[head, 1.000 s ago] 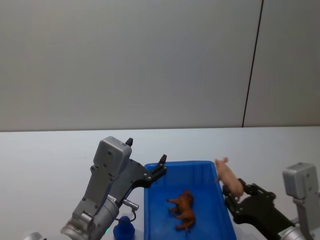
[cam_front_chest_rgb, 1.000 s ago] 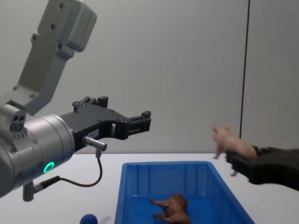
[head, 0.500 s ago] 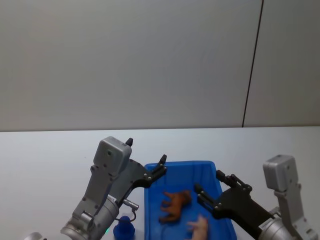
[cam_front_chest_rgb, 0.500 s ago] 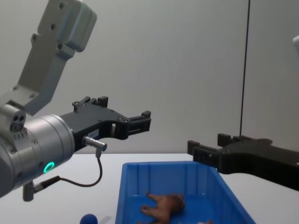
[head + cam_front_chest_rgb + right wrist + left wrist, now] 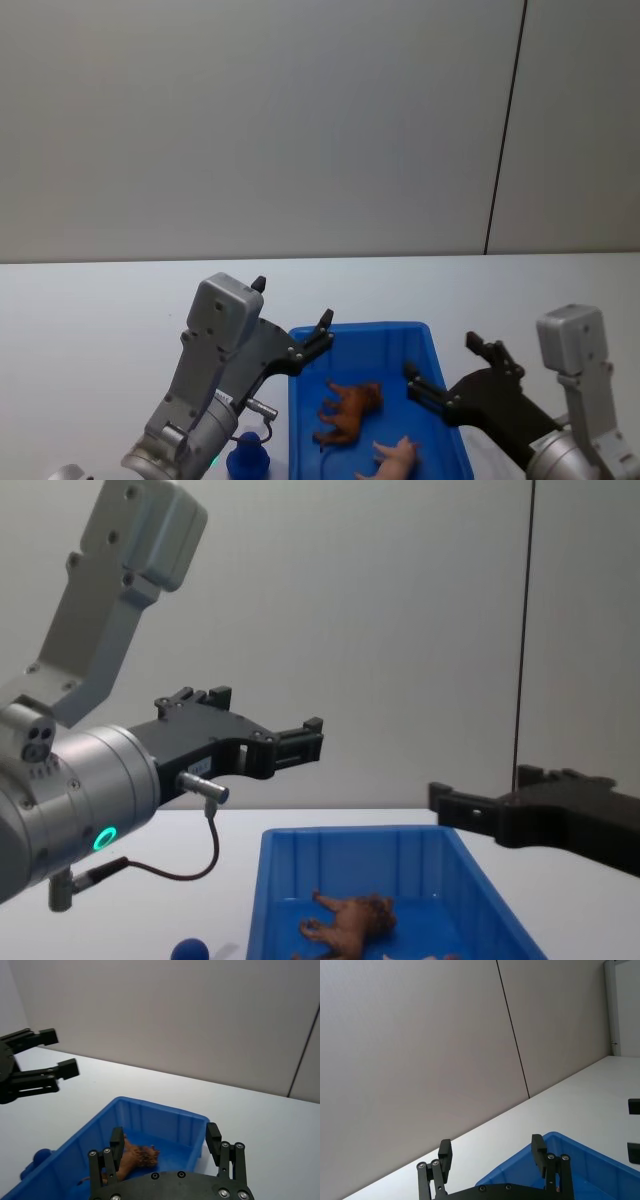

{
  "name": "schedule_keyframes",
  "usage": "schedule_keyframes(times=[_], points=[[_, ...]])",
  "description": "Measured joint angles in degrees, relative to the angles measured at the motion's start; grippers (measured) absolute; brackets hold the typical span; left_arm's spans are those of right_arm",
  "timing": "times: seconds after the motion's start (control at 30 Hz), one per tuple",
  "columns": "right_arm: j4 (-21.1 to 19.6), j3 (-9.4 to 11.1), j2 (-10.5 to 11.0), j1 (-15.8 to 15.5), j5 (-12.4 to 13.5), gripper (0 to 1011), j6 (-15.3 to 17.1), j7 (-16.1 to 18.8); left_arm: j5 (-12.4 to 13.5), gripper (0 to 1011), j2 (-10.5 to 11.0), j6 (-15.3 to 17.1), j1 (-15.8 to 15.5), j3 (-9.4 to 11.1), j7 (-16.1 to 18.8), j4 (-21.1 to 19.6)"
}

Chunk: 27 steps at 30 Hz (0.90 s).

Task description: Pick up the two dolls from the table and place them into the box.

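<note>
We see the table stretching wide and pale, with the box on it at our 6 o'clock. The left gripper hangs over the box's 10 o'clock corner, its jaws spread wide with nothing between them. The right gripper hovers just above the box's 3 o'clock wall, likewise wide open and empty. Inside, the brown doll sprawls near the middle of the floor. The pig lies at 5 o'clock from it, toward the near wall. A blue toy stands on the table outside the box, just beside its 8 o'clock wall and under the left arm.

With both dolls in, we judge the task all but done, so the trouble lies in the retreat:
- **Right gripper:** it sits close over the 3 o'clock rim, so a pull-back that dips could hook the rim and drag or tip the box.
- **Both grippers:** they face each other across the box, and inward moves by both could bring them together.
- **Left arm:** its cable loops near the blue toy, so lowering that arm could knock or snag the toy.
- **Dolls:** they look light and a jolt to the box would shift them, though the tall walls should keep them in
</note>
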Motion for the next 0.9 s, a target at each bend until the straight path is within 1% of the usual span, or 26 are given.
schedule_keyframes(times=[0.17,0.2,0.23,0.3,0.57,0.67,0.77,0.9], points=[[-0.7,0.5,0.4,-0.7,-0.3,1001,0.2,-3.3,0.0,1001,0.0,0.0,0.0,0.0,0.0,0.0],[-0.9,0.7,0.5,-0.9,-0.3,1001,0.3,-4.4,0.0,1001,0.0,0.0,0.0,0.0,0.0,0.0],[-0.9,0.7,0.5,-0.9,-0.3,1001,0.3,-4.4,0.0,1001,0.0,0.0,0.0,0.0,0.0,0.0],[-1.3,1.1,0.9,-1.4,-0.3,1001,0.3,-6.1,0.0,1001,0.0,0.0,0.0,0.0,0.0,0.0],[-2.0,1.7,1.4,-2.3,-0.4,1001,0.4,-8.8,0.0,1001,0.0,0.0,0.0,0.0,0.0,0.0],[-2.1,1.8,1.5,-2.4,-0.4,1001,0.5,-9.4,0.0,1001,0.0,0.4,0.1,-0.1,0.1,-0.1],[-2.3,1.9,1.6,-2.6,-0.4,1001,0.5,-9.9,-0.2,1001,0.2,1.2,0.3,-0.2,0.3,-0.5],[-2.4,2.1,1.7,-2.8,-0.4,1001,0.5,-10.6,-0.9,1001,0.6,3.0,0.7,-0.5,0.6,-1.4]])
